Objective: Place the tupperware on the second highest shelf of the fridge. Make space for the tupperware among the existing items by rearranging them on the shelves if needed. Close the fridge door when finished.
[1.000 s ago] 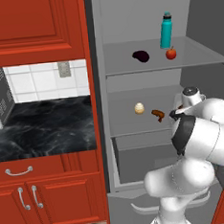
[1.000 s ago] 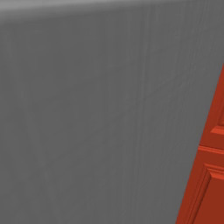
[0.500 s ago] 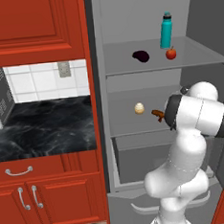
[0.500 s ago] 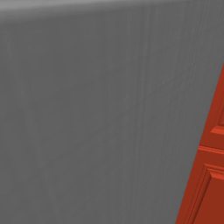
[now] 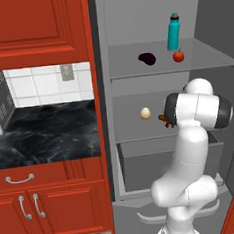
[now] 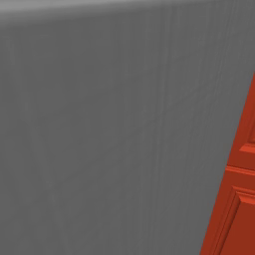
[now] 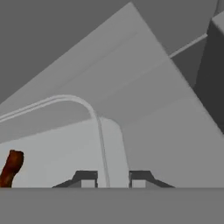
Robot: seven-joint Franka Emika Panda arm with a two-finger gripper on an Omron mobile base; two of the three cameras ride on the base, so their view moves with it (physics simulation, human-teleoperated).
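We see the gripper (image 7: 113,178) with fingertips slightly apart, straddling the tupperware (image 7: 57,144) rim; a gap shows beside the wall. The tupperware sits on a grey fridge shelf (image 7: 166,131), brown food piece (image 7: 12,167) inside. Teal bottle (image 5: 173,32), red fruit (image 5: 178,56) and purple lump (image 5: 147,59) share the upper shelf (image 5: 130,70); the cream egg (image 5: 146,113) sits below.

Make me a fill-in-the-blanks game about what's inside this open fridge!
1. The teal bottle stands on the ____ shelf.
2. Right beside the bottle's base sits a small round fruit coloured ____.
3. The cream egg-shaped item sits one shelf ____ the dark purple lump.

Missing words: top; red; below
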